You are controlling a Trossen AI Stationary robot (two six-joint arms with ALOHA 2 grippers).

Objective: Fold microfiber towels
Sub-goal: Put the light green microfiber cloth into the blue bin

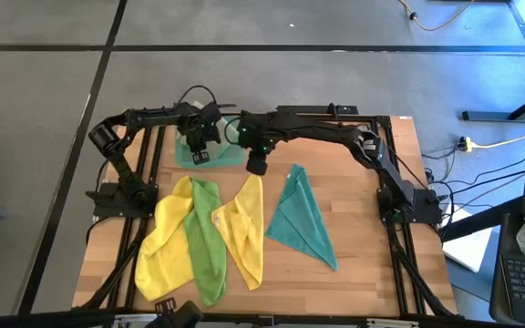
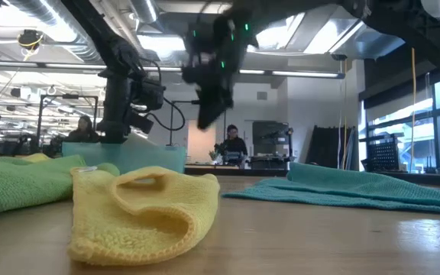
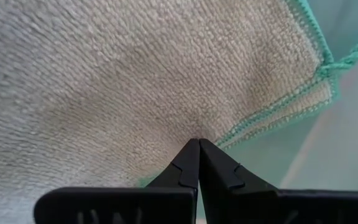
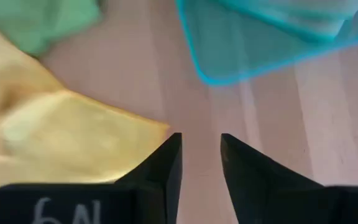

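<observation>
A pale olive towel (image 3: 135, 68) with teal stitched edges lies in the translucent teal tray (image 1: 228, 157) at the table's far side. My left gripper (image 3: 199, 140) stands over it, pointing down, shut. Four towels lie spread on the wood: yellow (image 1: 164, 239), bright green (image 1: 208, 246), a second yellow (image 1: 246, 228) and teal (image 1: 301, 219). My right gripper (image 4: 201, 138) hangs open above bare wood, just beyond the second yellow towel's far corner (image 4: 157, 127), touching nothing. My left gripper sets its shut fingertips (image 3: 191, 152) on the pale towel's top face (image 3: 194, 127), close to a stitched edge (image 3: 260, 118), coming from above and pointing down. The towel lies flat in the tray. Whether any cloth is caught between the tips, I cannot tell.
The tray's near corner (image 4: 225, 76) lies just past my right gripper. Bare wood (image 1: 372, 182) spreads on the table's right side and along the near edge. Black frame rails (image 1: 149, 173) run beside each arm's base.
</observation>
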